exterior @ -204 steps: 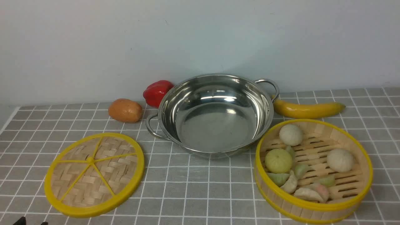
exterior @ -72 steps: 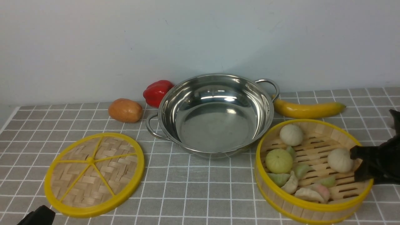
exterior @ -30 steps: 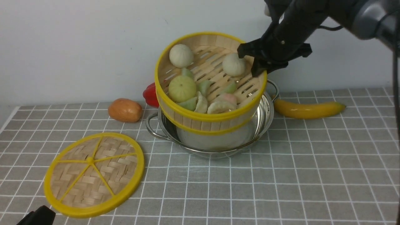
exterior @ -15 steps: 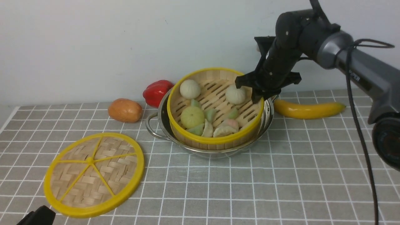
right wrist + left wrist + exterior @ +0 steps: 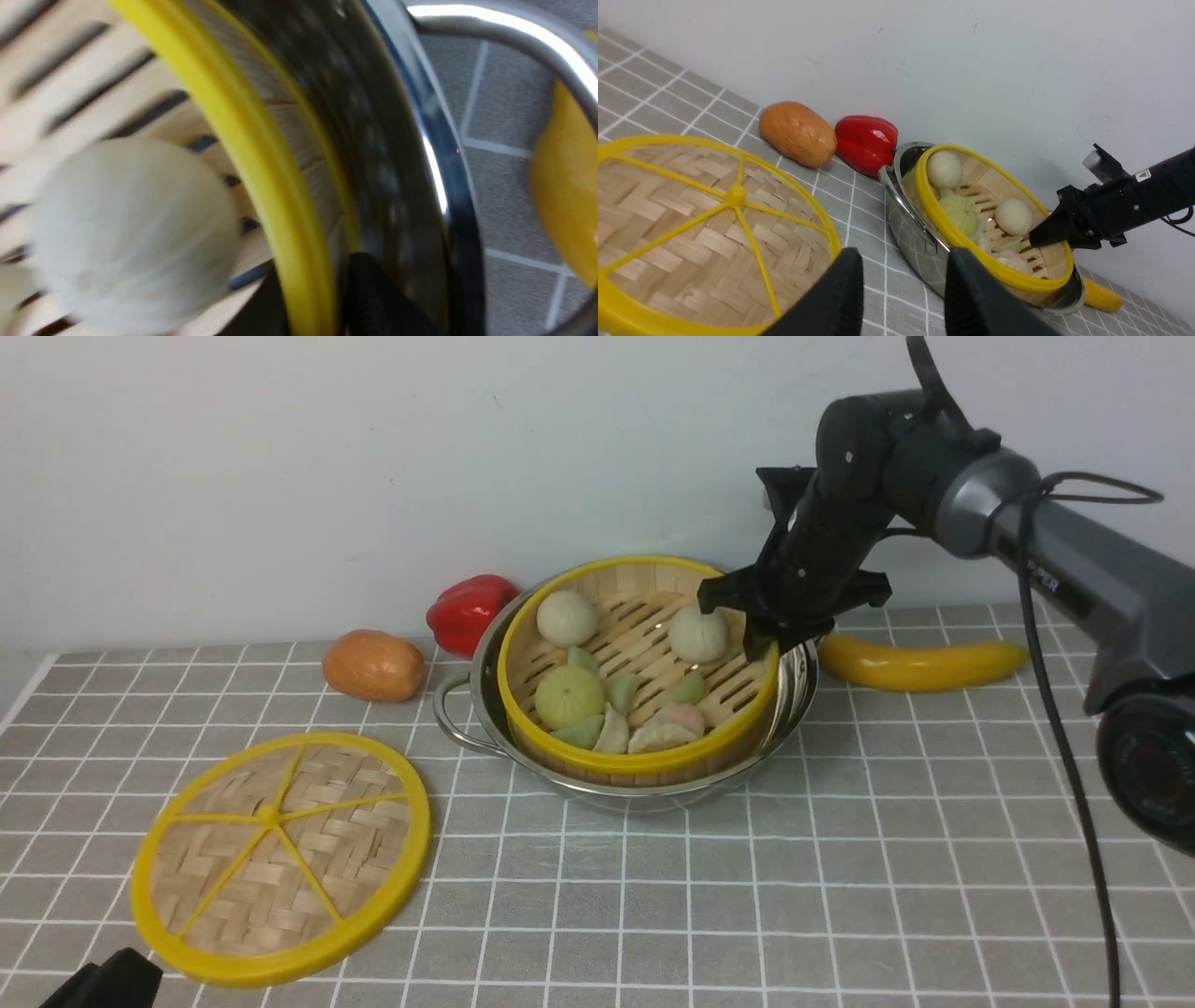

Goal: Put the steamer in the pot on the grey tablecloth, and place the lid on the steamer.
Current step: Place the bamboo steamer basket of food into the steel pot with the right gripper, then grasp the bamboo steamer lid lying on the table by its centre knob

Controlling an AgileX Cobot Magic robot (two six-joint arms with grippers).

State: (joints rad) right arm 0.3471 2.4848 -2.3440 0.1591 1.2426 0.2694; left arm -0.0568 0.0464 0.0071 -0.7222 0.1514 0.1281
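The steamer (image 5: 644,625), a bamboo basket with yellow rims holding buns and dumplings, sits inside the steel pot (image 5: 635,791) on the grey tablecloth (image 5: 840,877). My right gripper (image 5: 738,623) is opening at the steamer's far right rim, one finger inside and one outside. The right wrist view shows the yellow rim (image 5: 233,116) between the fingers of the right gripper (image 5: 322,298), beside the pot wall (image 5: 387,140). The lid (image 5: 280,854) lies flat on the cloth at the left. My left gripper (image 5: 903,261) is open and empty, held above the table near the lid (image 5: 714,233).
A red pepper (image 5: 467,611) and a brown potato (image 5: 373,665) lie behind the pot on the left. A banana (image 5: 920,663) lies to the pot's right. A white wall stands close behind. My right arm (image 5: 1074,560) reaches in from the right.
My right gripper has lowered the steamer from above the pot down into it, and it now sits lower and more level. The lid has not moved.
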